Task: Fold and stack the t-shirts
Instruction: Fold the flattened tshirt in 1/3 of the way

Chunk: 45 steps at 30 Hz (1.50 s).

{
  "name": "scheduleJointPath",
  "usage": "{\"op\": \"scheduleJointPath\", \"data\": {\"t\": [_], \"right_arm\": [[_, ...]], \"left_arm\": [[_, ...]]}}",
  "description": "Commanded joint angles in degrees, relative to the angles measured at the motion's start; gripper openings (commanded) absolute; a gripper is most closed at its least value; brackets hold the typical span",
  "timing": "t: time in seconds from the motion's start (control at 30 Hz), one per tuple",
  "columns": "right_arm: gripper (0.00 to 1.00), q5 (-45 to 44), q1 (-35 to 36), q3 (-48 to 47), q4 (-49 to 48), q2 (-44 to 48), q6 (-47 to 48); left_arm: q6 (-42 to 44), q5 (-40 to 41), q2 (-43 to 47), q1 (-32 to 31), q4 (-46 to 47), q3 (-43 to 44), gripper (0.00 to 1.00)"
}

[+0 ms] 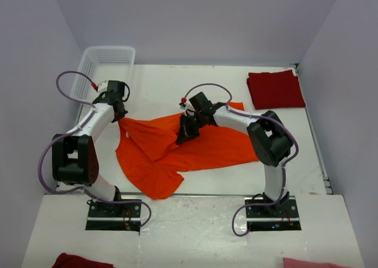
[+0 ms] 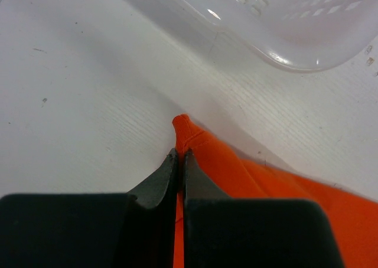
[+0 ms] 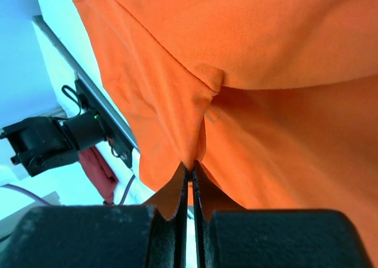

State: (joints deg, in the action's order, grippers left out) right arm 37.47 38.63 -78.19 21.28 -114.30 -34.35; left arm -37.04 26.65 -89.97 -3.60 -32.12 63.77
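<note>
1. Bright orange cloth t-shirt point(image 1: 177, 156) lies spread on the white worktop point(image 1: 159, 85), at its middle.
2. Dark red folded cloth t-shirt point(image 1: 275, 89) lies at two o'clock, close beside it.
3. White plastic lattice basket point(image 1: 106, 56) stands at ten o'clock, near it.

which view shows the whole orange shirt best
The top external view: the orange t-shirt is spread rumpled between the arms, nearly all of it visible. The left wrist view shows only one corner pinched in the left gripper; the right wrist view shows only a bunched fold pinched in the right gripper.
</note>
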Motion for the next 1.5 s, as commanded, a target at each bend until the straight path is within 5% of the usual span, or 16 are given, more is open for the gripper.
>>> {"op": "scheduleJointPath", "data": {"t": [0.0,0.27,0.6,0.83,1.0,1.47], "right_arm": [[0.0,3.4,0.39,-1.09,2.1,1.01,0.52],[0.0,2.61,1.53,2.43,-1.15,-0.84,-1.16],[0.32,-9.06,1.97,3.83,0.78,1.18,-0.37],[0.44,-17.78,2.06,5.77,4.28,7.07,2.09],[0.45,-28.5,0.57,2.88,8.6,8.66,4.45],[0.44,-38.34,-26.41,-16.72,21.61,-0.83,11.4]], "left_arm": [[-0.4,2.35,-2.74,0.78,0.65,1.28,0.0],[-0.58,1.91,-5.12,0.7,3.46,-1.36,0.01],[-2.25,7.33,1.37,-2.81,4.96,-6.46,0.67],[-4.1,15.18,16.38,-10.11,0.74,-7.25,0.68],[-0.76,9.39,18.96,-10.99,1.53,-8.31,0.64],[0.03,1.91,10.0,-10.99,4.78,-7.26,0.57]]}}
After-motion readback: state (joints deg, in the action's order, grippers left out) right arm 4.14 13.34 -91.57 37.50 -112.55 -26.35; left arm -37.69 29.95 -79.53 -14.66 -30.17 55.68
